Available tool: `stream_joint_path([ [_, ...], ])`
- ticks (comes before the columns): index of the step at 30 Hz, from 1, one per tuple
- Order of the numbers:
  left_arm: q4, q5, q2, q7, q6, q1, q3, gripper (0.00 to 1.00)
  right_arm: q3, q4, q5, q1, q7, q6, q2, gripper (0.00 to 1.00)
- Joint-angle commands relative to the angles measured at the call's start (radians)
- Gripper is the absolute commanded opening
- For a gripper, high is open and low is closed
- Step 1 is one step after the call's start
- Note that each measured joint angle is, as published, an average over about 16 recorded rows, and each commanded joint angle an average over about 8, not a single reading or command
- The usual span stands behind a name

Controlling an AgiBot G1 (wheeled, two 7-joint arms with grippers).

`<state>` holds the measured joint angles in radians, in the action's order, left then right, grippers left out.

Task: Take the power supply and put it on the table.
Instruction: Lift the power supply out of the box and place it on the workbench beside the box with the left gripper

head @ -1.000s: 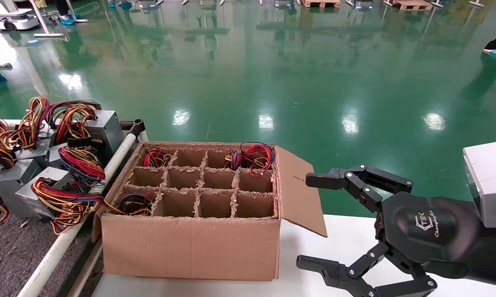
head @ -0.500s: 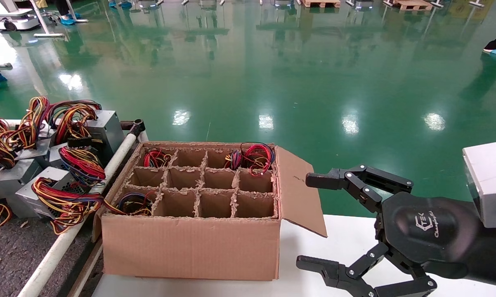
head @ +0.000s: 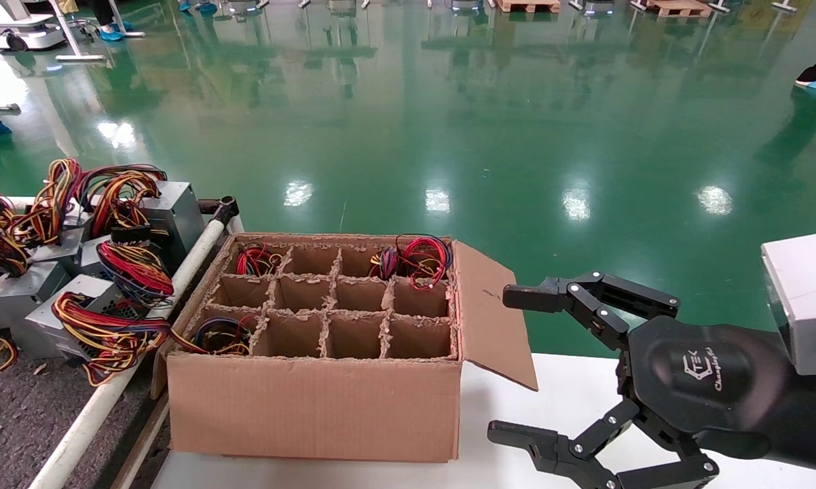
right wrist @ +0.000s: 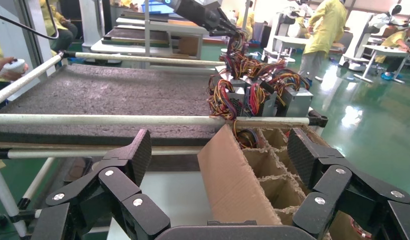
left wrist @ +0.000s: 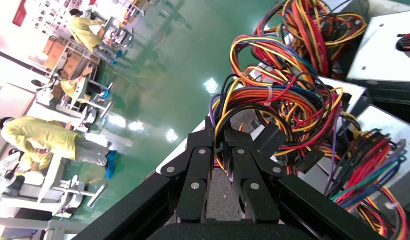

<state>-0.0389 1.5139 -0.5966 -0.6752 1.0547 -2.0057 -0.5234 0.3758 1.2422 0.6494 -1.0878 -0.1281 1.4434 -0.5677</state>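
Observation:
Several grey power supplies (head: 170, 210) with red, yellow and black wire bundles stand crowded on the dark speckled table (head: 14, 421) at the left. My left gripper (left wrist: 220, 132) is out of the head view. In its wrist view it is shut on the wire bundle (left wrist: 272, 100) of one power supply, above the grey boxes (left wrist: 387, 50). The right wrist view shows that left gripper (right wrist: 231, 34) holding wires above the cluster (right wrist: 262, 95). My right gripper (head: 510, 363) hangs open over the white tabletop (head: 571, 387), right of the box, holding nothing.
A cardboard box (head: 313, 401) with divider cells stands between the arms, its flap (head: 489, 319) open toward my right gripper. Wires show in three cells (head: 415, 261). A white tube rail (head: 109, 394) separates table and box. Green floor lies beyond.
The leftmost power supply and its wires at the head view's left edge have shifted slightly. The right arm has not moved.

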Motion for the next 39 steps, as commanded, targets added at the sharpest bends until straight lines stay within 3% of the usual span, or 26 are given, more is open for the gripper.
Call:
stream_joint_path([
  [1,0.0,-0.005,-0.005,-0.001,-0.01,0.011,0.004,0.0,0.0,0.0,0.0,0.0,0.0,0.0,0.0,1.0],
  [12,0.019,-0.018,-0.009,-0.024,-0.029,0.046,0.013,0.03,0.0,0.0,0.0,0.0,0.0,0.0,0.0,1.0],
  [15,0.021,-0.023,-0.01,-0.024,-0.037,0.051,0.017,0.18,0.0,0.0,0.0,0.0,0.0,0.0,0.0,1.0],
  [20,0.021,-0.033,-0.011,-0.02,-0.046,0.055,0.024,0.74,0.0,0.0,0.0,0.0,0.0,0.0,0.0,1.0],
  [23,0.022,-0.037,-0.011,-0.019,-0.047,0.056,0.027,0.96,0.0,0.0,0.0,0.0,0.0,0.0,0.0,1.0],
  [24,0.022,-0.038,-0.011,-0.019,-0.047,0.056,0.028,0.99,0.0,0.0,0.0,0.0,0.0,0.0,0.0,1.0],
  [39,0.022,-0.039,-0.01,-0.019,-0.046,0.055,0.027,1.0,0.0,0.0,0.0,0.0,0.0,0.0,0.0,1.0],
])
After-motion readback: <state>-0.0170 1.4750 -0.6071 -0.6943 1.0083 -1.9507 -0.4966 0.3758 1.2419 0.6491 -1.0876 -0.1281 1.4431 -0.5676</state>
